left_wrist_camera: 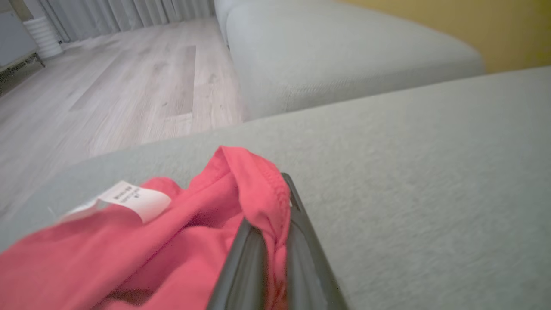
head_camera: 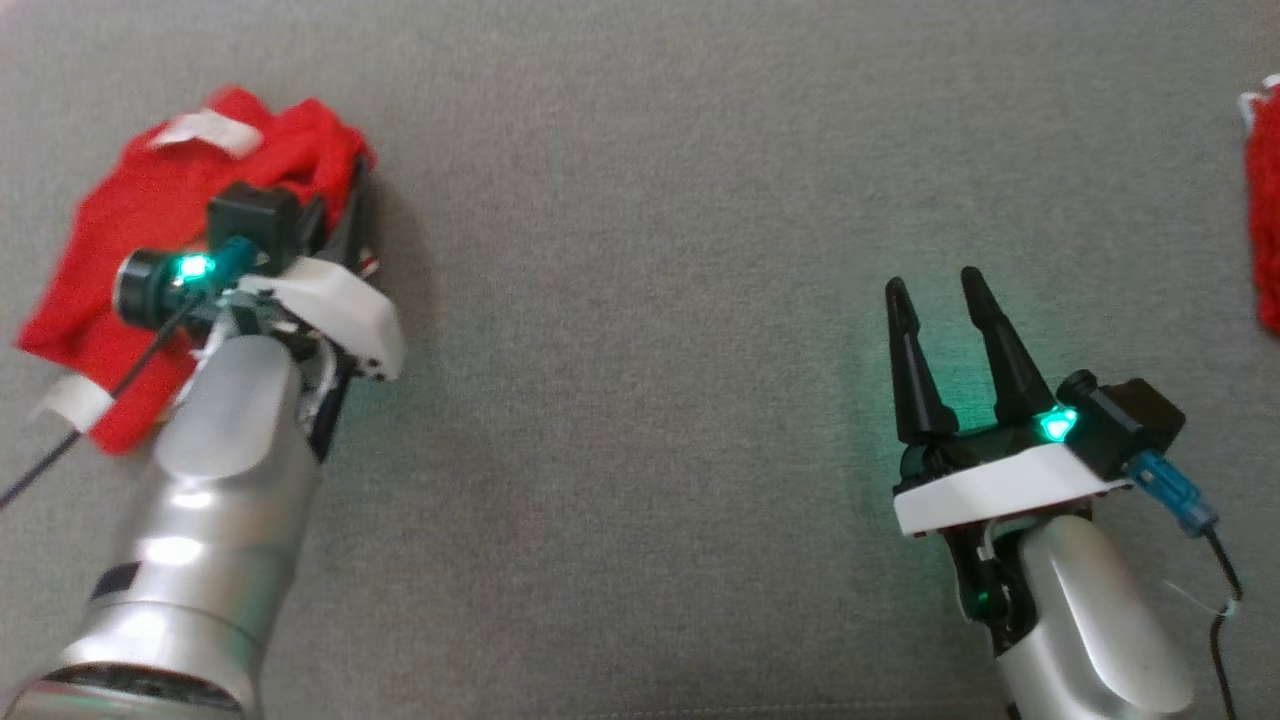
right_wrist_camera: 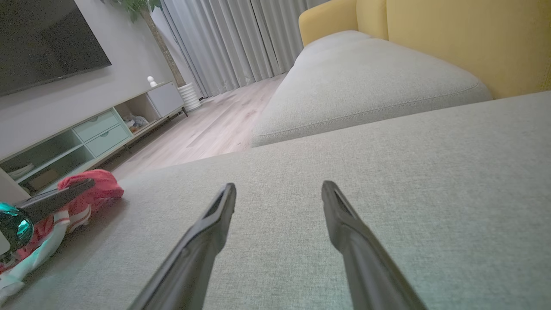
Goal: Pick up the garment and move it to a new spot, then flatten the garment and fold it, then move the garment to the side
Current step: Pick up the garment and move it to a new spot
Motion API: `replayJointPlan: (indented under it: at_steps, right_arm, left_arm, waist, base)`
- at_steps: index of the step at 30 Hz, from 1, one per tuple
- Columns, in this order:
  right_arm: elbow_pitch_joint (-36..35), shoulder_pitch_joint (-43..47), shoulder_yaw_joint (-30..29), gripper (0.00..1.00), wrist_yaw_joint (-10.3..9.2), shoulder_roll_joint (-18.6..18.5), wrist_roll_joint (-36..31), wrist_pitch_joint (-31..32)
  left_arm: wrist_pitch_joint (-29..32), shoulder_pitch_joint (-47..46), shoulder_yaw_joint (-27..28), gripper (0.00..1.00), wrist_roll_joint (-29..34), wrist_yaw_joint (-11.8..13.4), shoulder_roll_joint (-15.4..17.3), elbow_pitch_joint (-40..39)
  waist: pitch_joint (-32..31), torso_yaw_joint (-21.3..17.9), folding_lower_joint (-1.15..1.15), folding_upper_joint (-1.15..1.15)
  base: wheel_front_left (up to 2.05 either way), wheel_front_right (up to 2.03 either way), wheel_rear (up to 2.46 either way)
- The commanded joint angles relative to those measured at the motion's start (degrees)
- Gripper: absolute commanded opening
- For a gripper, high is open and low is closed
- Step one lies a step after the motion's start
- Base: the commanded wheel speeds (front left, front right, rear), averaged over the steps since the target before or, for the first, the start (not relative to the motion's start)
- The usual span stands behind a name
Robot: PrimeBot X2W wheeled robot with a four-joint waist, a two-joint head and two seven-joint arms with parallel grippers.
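The left tool [head_camera: 352, 205] is shut tight on the red garment [head_camera: 150, 200]. In the left wrist view its two dark fingers [left_wrist_camera: 301, 224] pinch a stitched hem fold between them, and the cloth bunches up over the tips. The garment lies crumpled on the grey sofa cushion [head_camera: 640, 400], close to the cushion's left edge, with the wooden floor [left_wrist_camera: 129, 86] just past that edge. A white label [left_wrist_camera: 133, 200] lies face up on top of the cloth, and a white trim band [head_camera: 70, 400] shows at the garment's near end. The left forearm reaches across the garment's near part and hides some of it.

The right tool [head_camera: 932, 280] stands wide apart and holds nothing. It is over bare cushion toward the right side, well apart from the garment, and its green light glows on the fabric below. At the cushion's right edge a second red cloth [head_camera: 1265, 200] with a white border is partly in the head view. Beyond the cushion sit another grey seat [right_wrist_camera: 366, 86] and a yellow backrest [right_wrist_camera: 473, 34].
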Motion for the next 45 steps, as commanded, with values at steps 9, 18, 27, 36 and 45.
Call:
replayJointPlan:
  at_steps: [9, 18, 27, 36, 45]
  right_arm:
    - [-1.2, 0.4, 1.9, 1.00, -0.05, -0.1, 1.1, -0.6]
    - [-1.0, 1.1, 1.7, 1.00, -0.05, -0.1, 2.6, -0.6]
    - [-1.3, 0.2, 2.5, 1.00, -0.05, -0.1, 4.5, -0.6]
    - [-1.4, 0.0, 2.2, 1.00, -0.05, -0.1, 5.6, -0.6]
    - [-0.8, 1.2, 0.7, 1.00, -0.05, -0.1, 4.0, -0.6]
  left_arm:
    - [-5.0, -1.2, -3.4, 0.00, -1.8, -0.4, -4.1, -12.0]
    - [-5.1, 4.4, -14.7, 0.00, -8.3, 0.2, -6.1, -28.3]
    - [-4.4, 2.8, -30.5, 0.00, -17.8, 7.1, -6.1, -34.2]
    - [-4.2, -0.5, -40.6, 1.00, -23.7, 9.9, -6.1, -29.3]
    - [-5.1, -0.8, -38.2, 1.00, -24.9, 12.0, -6.1, -28.9]
  waist:
    - [-5.3, -3.5, 0.00, 0.00]
    - [-6.8, -8.8, 0.00, 0.00]
    - [-4.9, -14.1, 0.00, 0.00]
    - [-4.3, -16.2, 0.00, 0.00]
    - [-7.9, -10.9, 0.00, 0.00]
  base:
    - [0.00, 0.00, 0.00]
    - [0.00, 0.00, 0.00]
    - [0.00, 0.00, 0.00]
    - [0.00, 0.00, 0.00]
    - [0.00, 0.00, 0.00]
